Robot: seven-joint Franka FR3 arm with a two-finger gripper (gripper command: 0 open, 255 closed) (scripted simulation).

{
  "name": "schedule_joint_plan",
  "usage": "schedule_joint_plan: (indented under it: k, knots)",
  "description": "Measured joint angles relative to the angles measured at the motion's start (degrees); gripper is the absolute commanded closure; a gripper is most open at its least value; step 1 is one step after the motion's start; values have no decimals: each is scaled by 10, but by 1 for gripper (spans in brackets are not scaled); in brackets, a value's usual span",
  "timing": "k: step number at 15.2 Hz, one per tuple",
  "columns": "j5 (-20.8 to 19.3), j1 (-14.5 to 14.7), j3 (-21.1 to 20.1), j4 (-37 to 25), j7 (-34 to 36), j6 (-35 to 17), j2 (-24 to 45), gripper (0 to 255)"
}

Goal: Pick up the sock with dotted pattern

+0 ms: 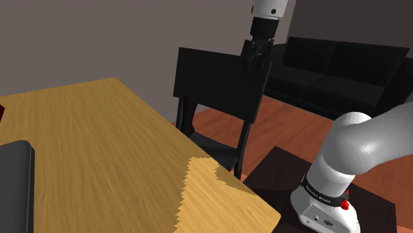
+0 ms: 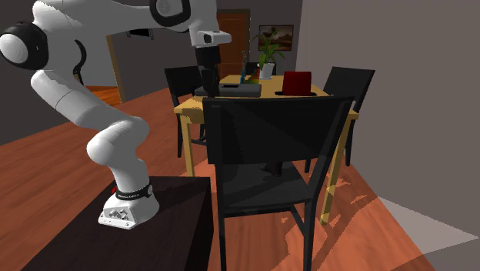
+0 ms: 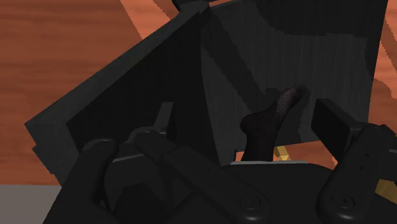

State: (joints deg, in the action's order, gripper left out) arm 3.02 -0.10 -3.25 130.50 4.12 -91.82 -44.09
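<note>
Rises from a white base (image 1: 318, 210) with the arm (image 1: 361, 142) bent at a dark joint, then reaches up and toward the shoulder view's left. Arches high in the second exterior view and angles the wrist (image 2: 206, 35) steeply down. Points the black hand (image 1: 257, 59) downward, well aloft. Holds both fingers (image 3: 331, 121) wide apart, with an open gap between them.
</note>
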Motion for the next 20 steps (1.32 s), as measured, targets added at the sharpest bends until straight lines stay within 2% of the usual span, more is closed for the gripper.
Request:
schedule_joint_plan:
  k: [2, 5, 7, 11, 14, 20]
  knots:
    - [0, 1, 3, -4, -6, -5, 11, 0]
    - [4, 10, 7, -29, -30, -25, 67, 0]
    - [7, 17, 12, -49, -49, -12, 94, 0]
    - [18, 30, 13, -90, -89, -68, 198, 0]
    - [27, 38, 14, -137, -120, -89, 278, 0]
    - [38, 49, 10, -249, -171, -87, 427, 0]
